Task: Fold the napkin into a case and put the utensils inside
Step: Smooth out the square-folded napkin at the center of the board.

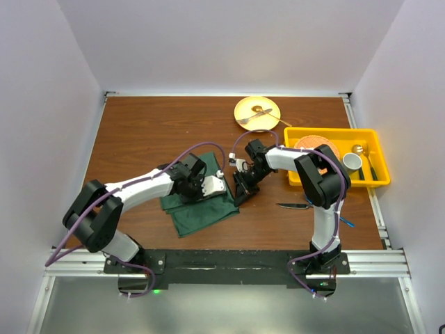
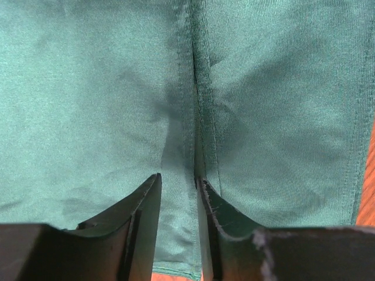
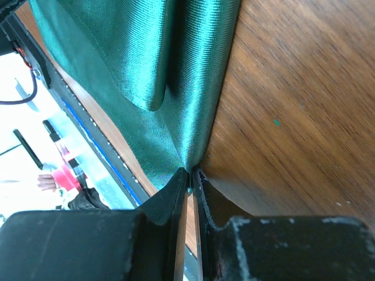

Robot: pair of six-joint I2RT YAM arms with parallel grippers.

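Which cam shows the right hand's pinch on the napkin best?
Right wrist: the right hand is shut on the napkin edge, cloth bunching into the pinch. Top external shows the whole folded napkin, but the pinch is tiny there. Left wrist shows only flat cloth.

napkin [image 1: 203, 212] dark green, plain; plate [image 1: 243, 104] yellow; bin [image 1: 334, 131] yellow; table [image 1: 153, 132] brown woodgrain

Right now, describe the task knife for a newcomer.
Find the yellow bin at the table's right. On its near side, beside the right arm, the knife lies on bare wood. Dark handle, unlike the metal cutlery on the yellow plate.
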